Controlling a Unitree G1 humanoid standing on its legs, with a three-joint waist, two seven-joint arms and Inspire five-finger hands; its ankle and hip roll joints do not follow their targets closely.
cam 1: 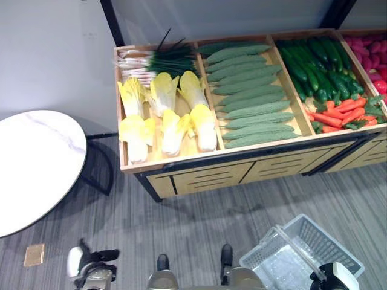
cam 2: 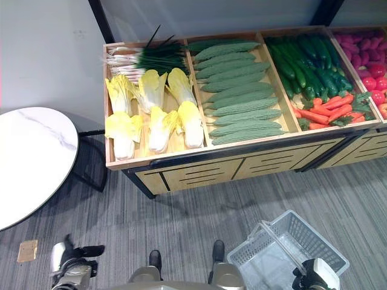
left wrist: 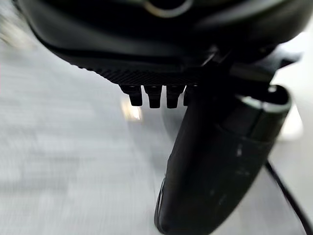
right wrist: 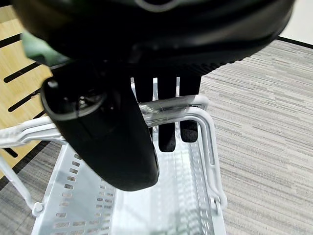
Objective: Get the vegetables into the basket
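Nearest, low on the right, the basket point(cam 1: 302, 254) hangs over the grey floor point(cam 1: 199, 211), its long axis running diagonally from near-left to far-right, mouth up and nothing visible inside. Its clear handle point(right wrist: 166, 108) crosses the open top. The right hand point(right wrist: 122, 122) grips that handle: fingers point(right wrist: 167, 139) curl down over the bar and the thumb closes on the near side. In the eye views this hand is cut off by the bottom edge, with the white back of the hand and parts of the black fingers showing.

Low on the left, the left hand point(cam 1: 91, 266) hangs beside the body above the floor, holding nothing. In its wrist view the fingertips point(left wrist: 154, 95) barely poke past the palm, though they are spread open, and the thumb points away; the floor behind is blurred.

To the left stands a round white table point(cam 1: 36, 163) on a dark frame, partly cut off.

Farther off is the wooden stand point(cam 1: 242, 163), its tray split into compartments. The vegetables are all still in it. Leftmost: yellow cabbages point(cam 1: 166, 115), lengthwise near to far, with spring onions point(cam 1: 154, 63) lying crosswise behind them. Next: bitter gourds point(cam 1: 251, 96) stacked crosswise. Then carrots point(cam 1: 341, 115) in front and cucumbers point(cam 1: 317, 69) behind, pointing near to far. The rightmost bin, cut by the edge, holds red and pink produce point(cam 2: 369, 60) that is hard to identify.
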